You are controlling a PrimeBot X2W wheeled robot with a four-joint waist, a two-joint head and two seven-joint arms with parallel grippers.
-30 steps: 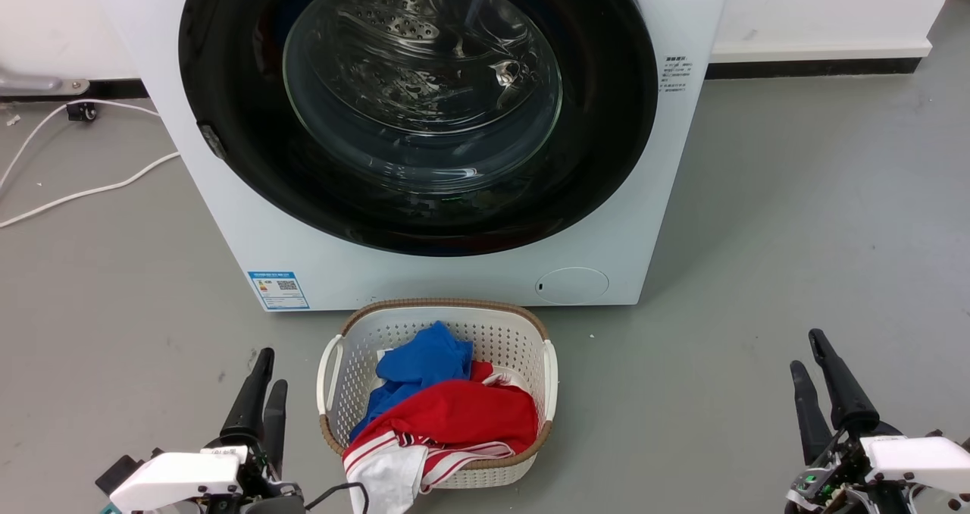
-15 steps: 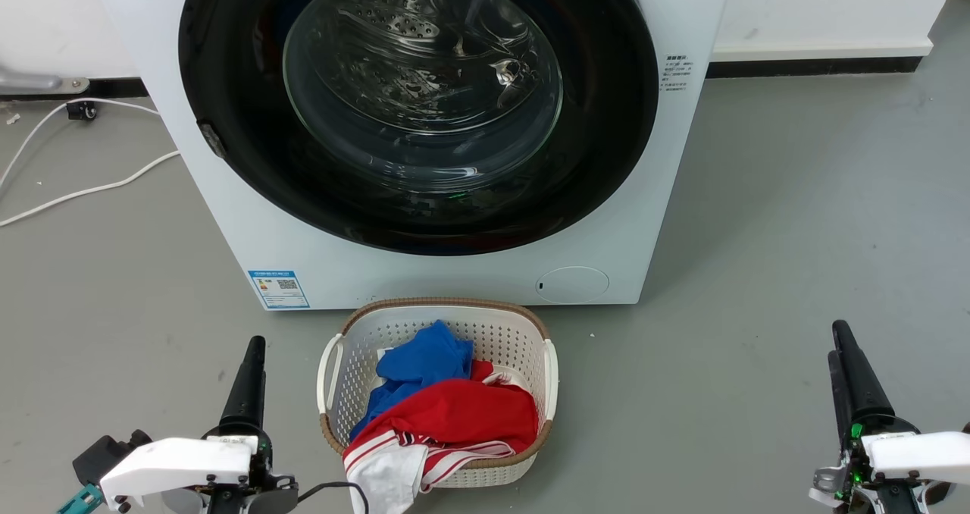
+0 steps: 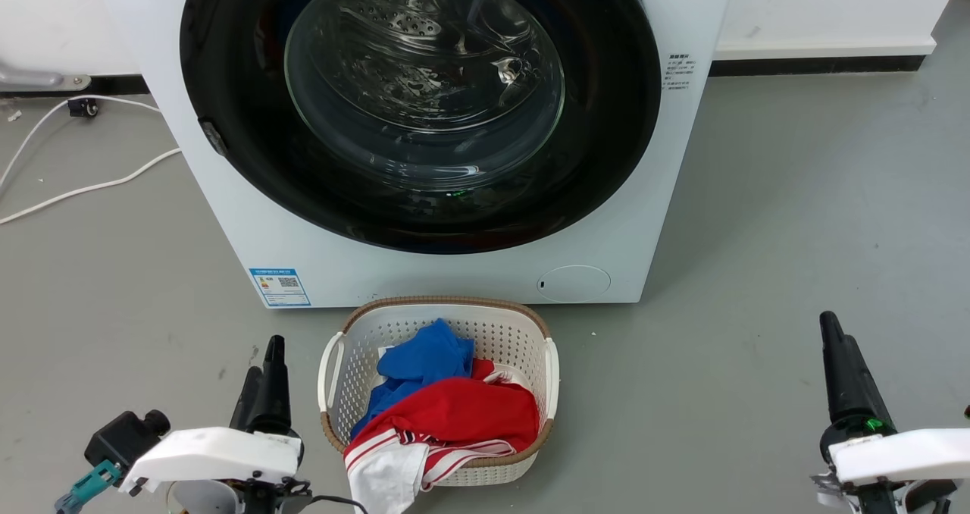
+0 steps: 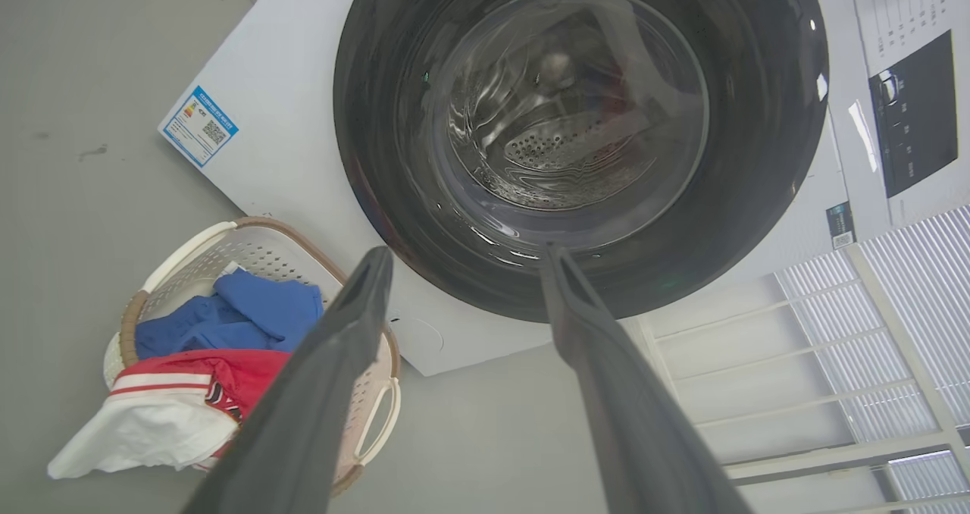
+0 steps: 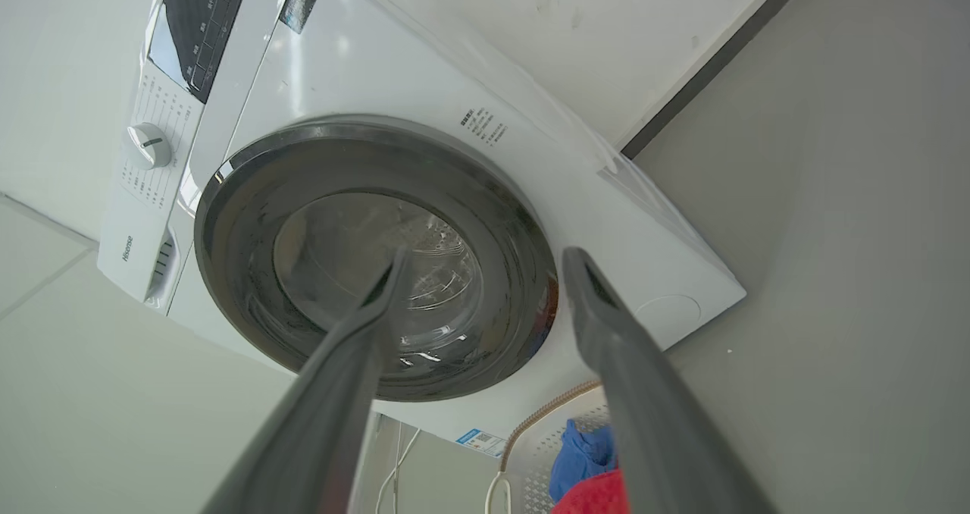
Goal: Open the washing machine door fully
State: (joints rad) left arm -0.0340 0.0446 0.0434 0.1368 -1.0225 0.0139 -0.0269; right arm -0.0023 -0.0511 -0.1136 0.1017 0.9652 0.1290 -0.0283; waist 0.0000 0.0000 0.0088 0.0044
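Find washing machine door at top centre of head view: glossy black disc w/ clear bulged centre, lying flat on front of white machine. Looks latched, tho edge seam too dark to confirm. Note steel drum thru glass. See left gripper low at left, fingers spread apart in its wrist view, holding nothing, pointed toward door's lower rim but well short of it. See right gripper low at right, likewise splayed and empty, well apart from machine. Between them, just in front of machine, spot white basket w/ red and blue clothes, white piece hanging over front rim. At far left, note white cable on grey floor.
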